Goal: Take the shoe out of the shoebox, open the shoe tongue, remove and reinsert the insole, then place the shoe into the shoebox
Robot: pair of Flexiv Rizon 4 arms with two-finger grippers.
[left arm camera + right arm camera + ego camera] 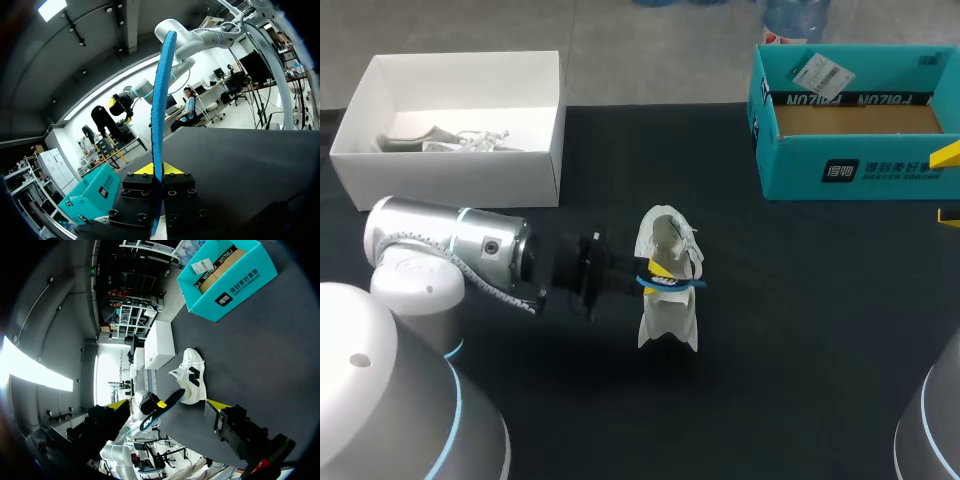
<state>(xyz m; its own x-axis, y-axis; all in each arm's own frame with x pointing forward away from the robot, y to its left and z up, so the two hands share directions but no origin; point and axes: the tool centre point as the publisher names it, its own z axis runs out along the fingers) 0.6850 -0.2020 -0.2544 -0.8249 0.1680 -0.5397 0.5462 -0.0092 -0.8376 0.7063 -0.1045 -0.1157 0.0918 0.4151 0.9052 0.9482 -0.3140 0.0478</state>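
Head view: left gripper (pixel 658 272) is pinching the blue insole (pixel 672 285) above the shoe (pixel 668 318), right gripper (pixel 948 185) gaping wide. Reinserting is seemingly coming next, needing careful alignment.

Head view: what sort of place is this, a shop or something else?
Most likely a robot test bench, not a shop. The left arm and right arm flank a black table; the left tool grips a blue insole by a white shoe, with a teal shoebox nearby.
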